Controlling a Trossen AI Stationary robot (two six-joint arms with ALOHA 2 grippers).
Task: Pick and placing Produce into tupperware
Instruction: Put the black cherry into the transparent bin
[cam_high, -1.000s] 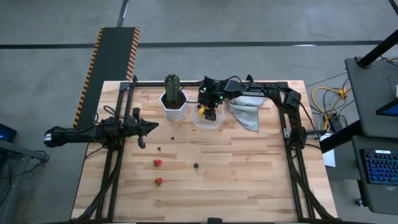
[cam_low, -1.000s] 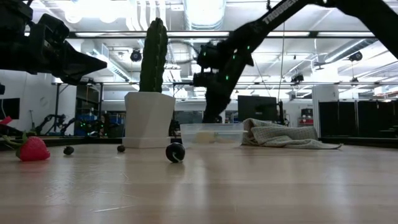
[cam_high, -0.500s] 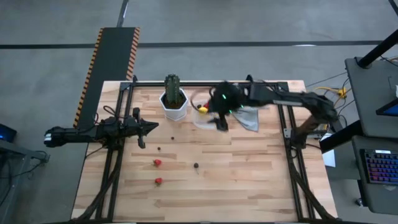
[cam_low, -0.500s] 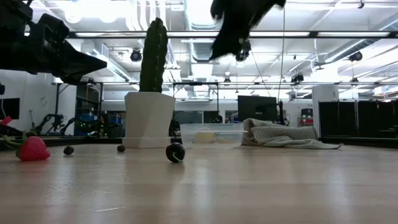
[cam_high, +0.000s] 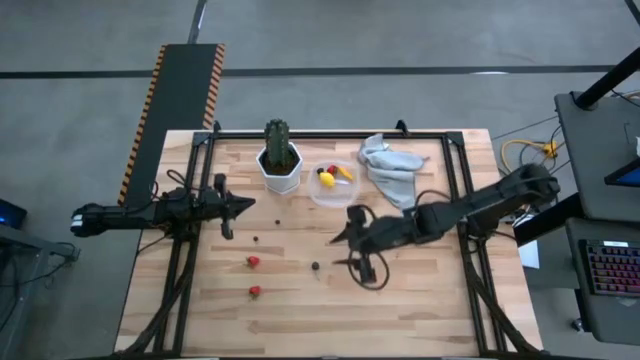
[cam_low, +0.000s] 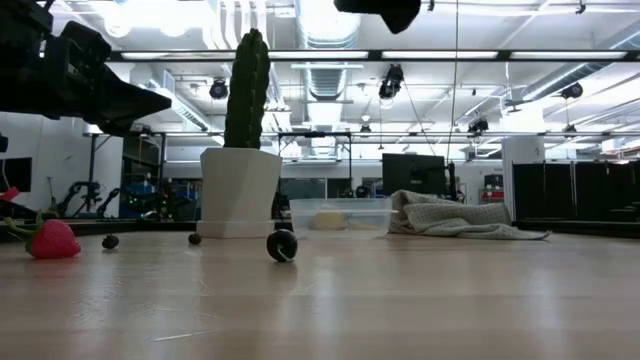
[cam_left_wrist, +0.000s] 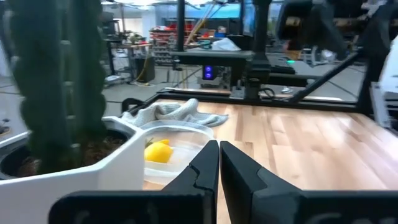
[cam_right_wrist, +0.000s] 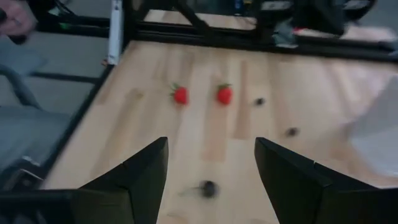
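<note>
The clear tupperware (cam_high: 333, 186) sits beside the white cactus pot (cam_high: 280, 168) and holds a yellow lemon (cam_high: 325, 180) and a yellow-orange stick (cam_high: 344, 172). Two red strawberries (cam_high: 253, 262) (cam_high: 254, 291) and dark berries (cam_high: 315, 266) (cam_high: 257, 238) lie on the wood. My right gripper (cam_high: 345, 252) hovers open, well above the table, just right of the nearest dark berry (cam_right_wrist: 208, 188), which shows between its fingers in the right wrist view. My left gripper (cam_high: 240, 205) waits shut near the left edge, pointing across the table.
A grey cloth (cam_high: 392, 166) lies crumpled right of the tupperware by the far edge. The tall green cactus (cam_low: 246, 88) stands in its pot. A third dark berry (cam_high: 275, 216) rests near the pot. Bare wood spreads across the near half of the table (cam_high: 400, 310).
My right gripper has risen from the tupperware and swung toward the near edge, ending high over the table's middle beside a dark berry. The lemon and the stick stay in the tupperware. My left arm has kept still.
</note>
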